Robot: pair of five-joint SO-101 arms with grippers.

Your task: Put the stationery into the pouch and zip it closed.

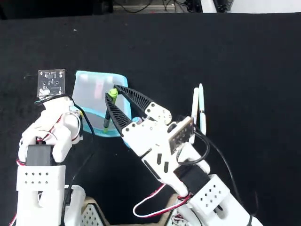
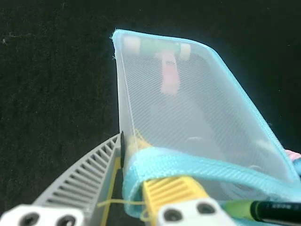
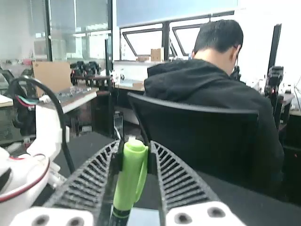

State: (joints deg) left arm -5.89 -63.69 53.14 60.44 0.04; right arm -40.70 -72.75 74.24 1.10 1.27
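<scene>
The translucent pouch [image 1: 96, 96] with light-blue trim lies left of centre on the black table. My left gripper [image 2: 134, 155] is shut on the trim at the pouch's [image 2: 188, 117] open near edge. Pink and green items [image 2: 168, 70] show through the mesh at its far end. My right gripper [image 1: 112, 92] is shut on a black pen with a green cap [image 1: 109, 110], held tilted over the pouch's mouth. In the right wrist view the green cap [image 3: 129, 179] sits clamped between both fingers. The same pen's [image 2: 263, 210] tip end reaches the pouch's opening in the left wrist view.
Two white pens [image 1: 198, 106] lie side by side on the table to the right of the right arm. The left arm [image 1: 51, 132] stands beside the pouch's left edge. The black cloth stretches open behind and to the right.
</scene>
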